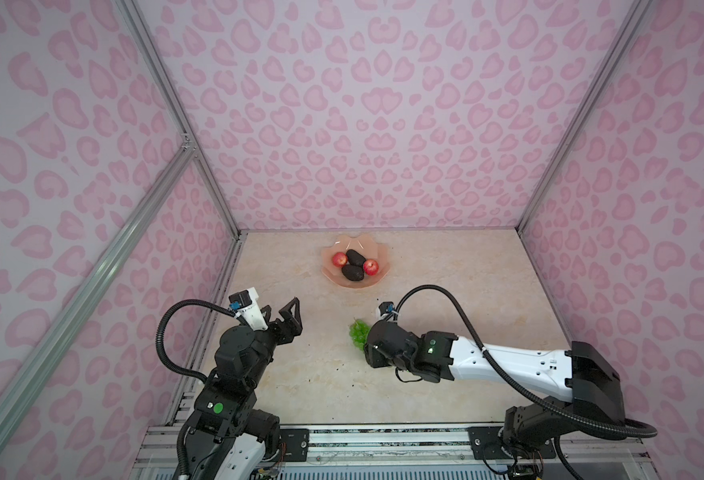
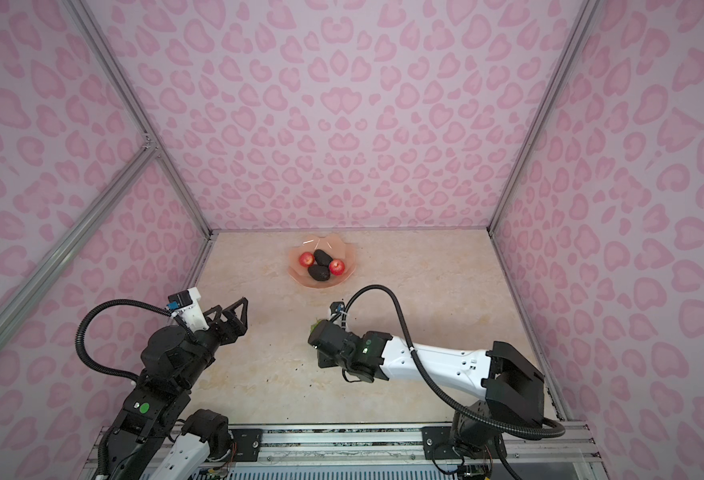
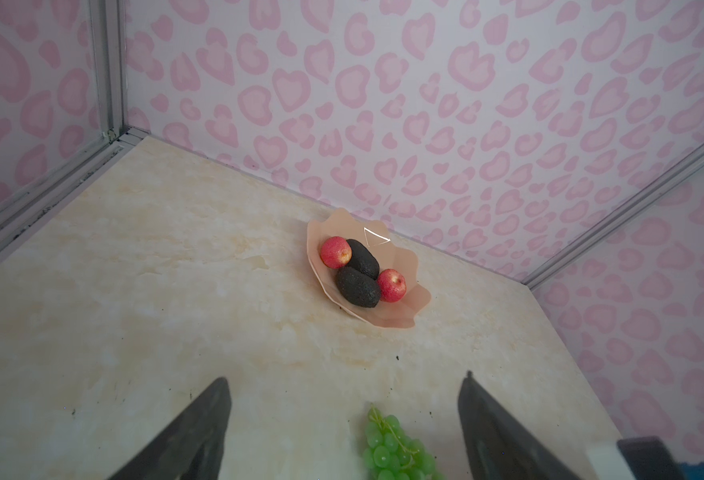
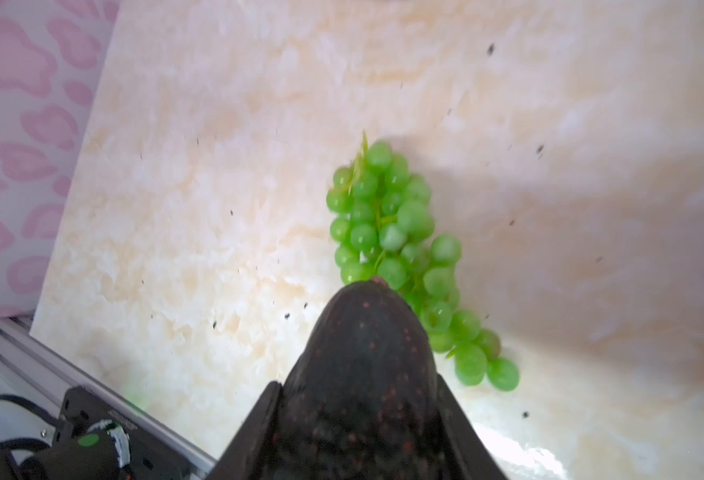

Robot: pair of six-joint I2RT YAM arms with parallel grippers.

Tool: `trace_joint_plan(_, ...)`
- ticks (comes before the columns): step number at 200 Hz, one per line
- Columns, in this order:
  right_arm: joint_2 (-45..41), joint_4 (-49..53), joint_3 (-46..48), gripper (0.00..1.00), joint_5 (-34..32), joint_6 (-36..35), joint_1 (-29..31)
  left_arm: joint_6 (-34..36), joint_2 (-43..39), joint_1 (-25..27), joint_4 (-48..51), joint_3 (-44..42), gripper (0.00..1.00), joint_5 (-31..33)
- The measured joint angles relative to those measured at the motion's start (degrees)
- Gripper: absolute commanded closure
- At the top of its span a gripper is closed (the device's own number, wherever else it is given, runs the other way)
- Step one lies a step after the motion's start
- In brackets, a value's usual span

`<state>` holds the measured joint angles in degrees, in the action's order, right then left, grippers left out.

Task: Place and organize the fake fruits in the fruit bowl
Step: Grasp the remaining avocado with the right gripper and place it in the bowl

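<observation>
Pick in hand — bowl run next.
My right pincer point(image 4: 358, 382) pinches the dark green-black, pear-shaped avocado point(image 4: 363, 345), just beside the bright green grape bunch point(image 4: 400, 241) on the table point(image 4: 217, 208); left pincer point(image 1: 281, 305) spread, empty. I'd lift clear, then carry to the scalloped peach-pink translucent bowl point(image 1: 356, 243) — well apart.

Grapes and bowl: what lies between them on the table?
Nothing. Only bare tabletop separates the grapes from the bowl; the left wrist view shows that stretch clearly.
</observation>
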<state>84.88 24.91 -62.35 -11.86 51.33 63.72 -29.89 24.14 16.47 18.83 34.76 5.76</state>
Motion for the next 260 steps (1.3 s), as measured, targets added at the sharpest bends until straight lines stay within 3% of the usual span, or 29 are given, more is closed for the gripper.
trace_joint_plan(39, 2.71, 1.07, -8.04, 0.73, -1.25, -12.72, -13.97, -2.38, -1.2, 0.0, 2.56, -1.36, 0.13, -1.7)
trace_joint_plan(90, 21.73, 1.29, -26.77, 0.74, 3.19, -24.85, -26.14, -4.37, -2.47, 0.0, 5.33, -2.75, 0.13, -4.52)
trace_joint_plan(165, 46.42, 6.21, -53.51, 0.74, 6.84, -33.44, -29.42, -2.95, -4.66, 0.0, 6.73, -3.34, 0.13, -11.41)
trace_joint_plan(211, 56.24, 11.52, -68.57, 0.72, 6.71, -38.88, -29.92, -2.34, -5.35, 0.0, 7.63, -2.99, 0.13, -11.87)
trace_joint_plan(260, 65.11, 17.59, -82.23, 0.42, 5.88, -42.29, -29.92, -1.68, -4.83, 0.0, 8.41, -2.38, 0.13, -11.96)
